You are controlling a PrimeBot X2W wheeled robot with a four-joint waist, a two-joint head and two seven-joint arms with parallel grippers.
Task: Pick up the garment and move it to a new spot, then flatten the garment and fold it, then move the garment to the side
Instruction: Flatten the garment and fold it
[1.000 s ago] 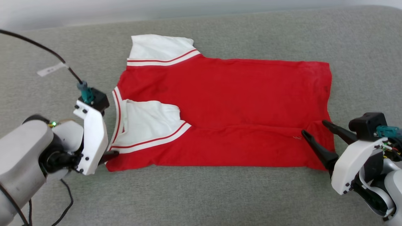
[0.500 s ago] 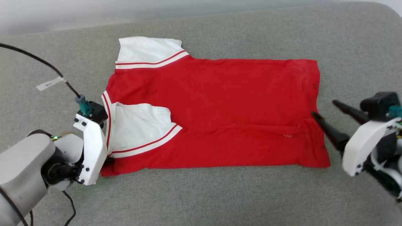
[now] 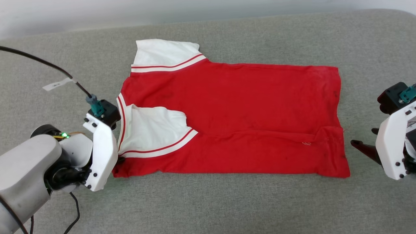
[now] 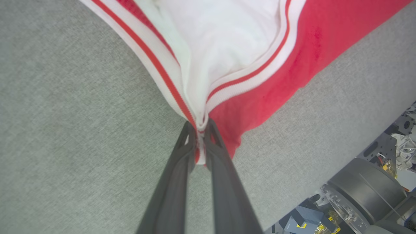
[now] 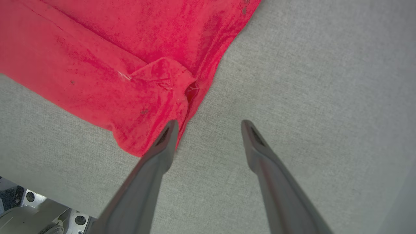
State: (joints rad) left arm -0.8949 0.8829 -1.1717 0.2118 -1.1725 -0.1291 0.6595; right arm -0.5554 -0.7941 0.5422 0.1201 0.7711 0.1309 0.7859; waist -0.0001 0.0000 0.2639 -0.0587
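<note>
The garment is a red jersey lying flat on the grey surface. Its far white sleeve is spread out and its near white sleeve is folded onto the red body. My left gripper is shut on the striped trim at the garment's near-left corner; in the head view my left gripper is mostly hidden behind its white wrist. My right gripper hangs open above the bare surface just right of the hem corner. In the right wrist view my right gripper has one fingertip at the edge of the garment.
The grey padded surface stretches wide on every side of the garment. A black cable with a white label runs to my left wrist. Beyond the surface's near edge, robot base parts show.
My left gripper has shut on the near-left trim. My right gripper has drawn back rightward from over the hem corner to above bare surface, staying open. The head camera has shifted slightly.
</note>
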